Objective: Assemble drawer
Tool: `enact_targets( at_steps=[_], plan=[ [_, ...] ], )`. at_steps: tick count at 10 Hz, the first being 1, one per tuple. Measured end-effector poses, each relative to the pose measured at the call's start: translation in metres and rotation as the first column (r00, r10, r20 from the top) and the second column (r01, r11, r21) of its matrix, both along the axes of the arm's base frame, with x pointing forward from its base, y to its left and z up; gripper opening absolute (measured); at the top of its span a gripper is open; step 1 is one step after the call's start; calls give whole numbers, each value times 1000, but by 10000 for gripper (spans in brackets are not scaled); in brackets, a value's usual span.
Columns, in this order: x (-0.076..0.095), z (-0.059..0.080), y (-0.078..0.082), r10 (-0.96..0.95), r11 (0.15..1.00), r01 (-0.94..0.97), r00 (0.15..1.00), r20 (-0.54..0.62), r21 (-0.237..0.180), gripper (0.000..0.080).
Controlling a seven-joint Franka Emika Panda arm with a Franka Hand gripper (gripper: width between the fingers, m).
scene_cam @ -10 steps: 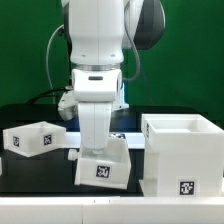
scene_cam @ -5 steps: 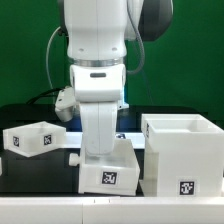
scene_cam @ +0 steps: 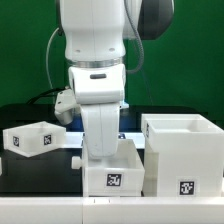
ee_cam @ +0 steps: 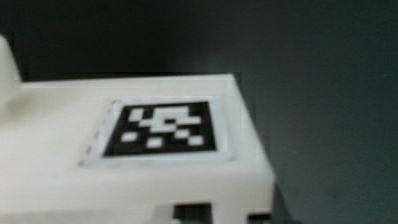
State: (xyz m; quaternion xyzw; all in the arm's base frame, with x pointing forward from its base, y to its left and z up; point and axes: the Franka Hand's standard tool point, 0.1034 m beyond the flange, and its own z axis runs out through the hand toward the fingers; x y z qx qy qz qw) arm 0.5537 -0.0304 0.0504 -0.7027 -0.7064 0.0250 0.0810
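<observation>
My gripper point(scene_cam: 103, 150) reaches down from the white arm onto a small white drawer tray point(scene_cam: 112, 172) at the table's middle front and is shut on its top edge. The tray has a tag on its front face and hangs almost level, its right side close to the large cube-like casing point(scene_cam: 185, 155), which stands open-topped on the exterior view's right. A second small tray point(scene_cam: 35, 137) sits at the left. In the wrist view the held tray's tagged face point(ee_cam: 166, 128) takes up the lower left of the picture; my fingertips do not show clearly there.
A small white knob sticks out from the left side of the held tray. A pale strip point(scene_cam: 124, 134) shows behind the arm. The table's light front edge point(scene_cam: 40, 205) runs along the bottom. A green backdrop is behind.
The held tray has moved to the exterior view's right, toward the casing, and has turned from tilted to nearly level. The left tray and the casing have not moved.
</observation>
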Motion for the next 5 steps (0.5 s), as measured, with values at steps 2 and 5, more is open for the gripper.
enact_targets(
  at_steps=[2, 5],
  plan=[
    [-1, -3, 4, 2, 1000, -2, 1000, -5, 3, 36],
    [-2, -7, 15, -14, 1000, 14, 1000, -12, 5, 36]
  ],
)
